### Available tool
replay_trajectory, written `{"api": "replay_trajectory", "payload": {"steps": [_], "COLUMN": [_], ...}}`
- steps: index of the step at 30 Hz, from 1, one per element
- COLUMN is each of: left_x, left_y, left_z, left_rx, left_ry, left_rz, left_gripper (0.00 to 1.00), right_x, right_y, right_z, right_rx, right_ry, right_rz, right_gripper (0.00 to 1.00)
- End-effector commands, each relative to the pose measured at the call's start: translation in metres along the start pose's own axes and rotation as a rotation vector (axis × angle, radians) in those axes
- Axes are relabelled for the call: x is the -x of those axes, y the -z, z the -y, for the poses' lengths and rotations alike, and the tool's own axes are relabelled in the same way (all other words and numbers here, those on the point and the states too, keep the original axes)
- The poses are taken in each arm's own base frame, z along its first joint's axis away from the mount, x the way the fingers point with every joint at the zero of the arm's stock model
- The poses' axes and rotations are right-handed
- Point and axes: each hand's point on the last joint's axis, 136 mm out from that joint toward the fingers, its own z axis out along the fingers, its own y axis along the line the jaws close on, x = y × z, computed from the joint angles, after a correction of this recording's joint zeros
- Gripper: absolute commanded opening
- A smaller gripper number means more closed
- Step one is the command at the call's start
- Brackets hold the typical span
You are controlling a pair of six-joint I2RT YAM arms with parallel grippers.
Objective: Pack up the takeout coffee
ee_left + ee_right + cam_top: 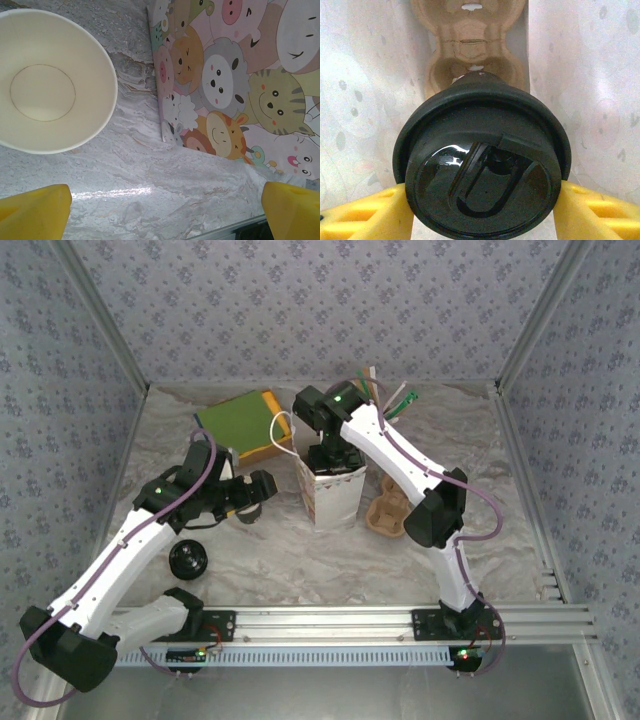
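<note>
Takeout coffee (pixel 480 165) is caught between the two yellow fingers (pixel 365 215) of the right gripper (pixel 481 212). We see its round black lid from above. The fingers press on the lid's rim from both sides, so this gripper is pinching the cup. Past the fingertips, under the cup, lies a brown cardboard cup tray (pixel 470 45) with pale walls on both sides of it. We cannot tell if the cup touches the tray. From the top view we see this gripper pointing down at the open top of a standing paper bag (pixel 335 500).

The left gripper (pixel 165 212) is spread wide and holds nothing. Its yellow fingertips (pixel 35 210) hang over the gray marbled surface (pixel 140 175). Ahead of it, on one side, stands a cup with no lid (pixel 50 80), cream inside. Ahead on the other side we see the bag's side, covered with cartoon animals. The cup and the bag are apart, with bare surface between them. A loose black lid (pixel 188 560) lies on the surface behind the left gripper, back toward that arm's base.
</note>
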Motion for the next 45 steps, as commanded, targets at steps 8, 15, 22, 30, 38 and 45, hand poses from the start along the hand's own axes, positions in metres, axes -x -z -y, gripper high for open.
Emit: {"api": "replay_trajectory", "payload": {"steps": [8, 15, 22, 30, 38, 45], "left_x": [0.005, 0.006, 0.004, 0.002, 0.005, 0.011], "left_y": [0.003, 0.014, 0.027, 0.026, 0.033, 0.042], "left_z": [0.011, 0.017, 0.019, 0.016, 0.017, 0.014], "left_rx": [-0.038, -0.067, -0.09, -0.081, -0.077, -0.059], "left_ry": [-0.056, -0.117, -0.17, -0.17, -0.193, -0.193], "left_rz": [0.015, 0.035, 0.061, 0.055, 0.082, 0.132], "left_gripper": [0.98, 0.99, 0.99, 1.0, 1.0, 1.0], "right_x": [-0.038, -0.038, -0.038, -0.039, -0.04, -0.04], "right_y": [0.012, 0.013, 0.013, 0.016, 0.019, 0.018], "right_z": [0.028, 0.028, 0.028, 0.027, 0.027, 0.027], "right_rx": [-0.087, -0.085, -0.083, -0.074, -0.068, -0.069], "right_ry": [0.002, 0.002, -0.002, -0.007, -0.01, -0.009], "right_rz": [-0.144, -0.143, -0.143, -0.136, -0.134, -0.137], "right_gripper": [0.68, 0.68, 0.68, 0.68, 0.68, 0.68]}}
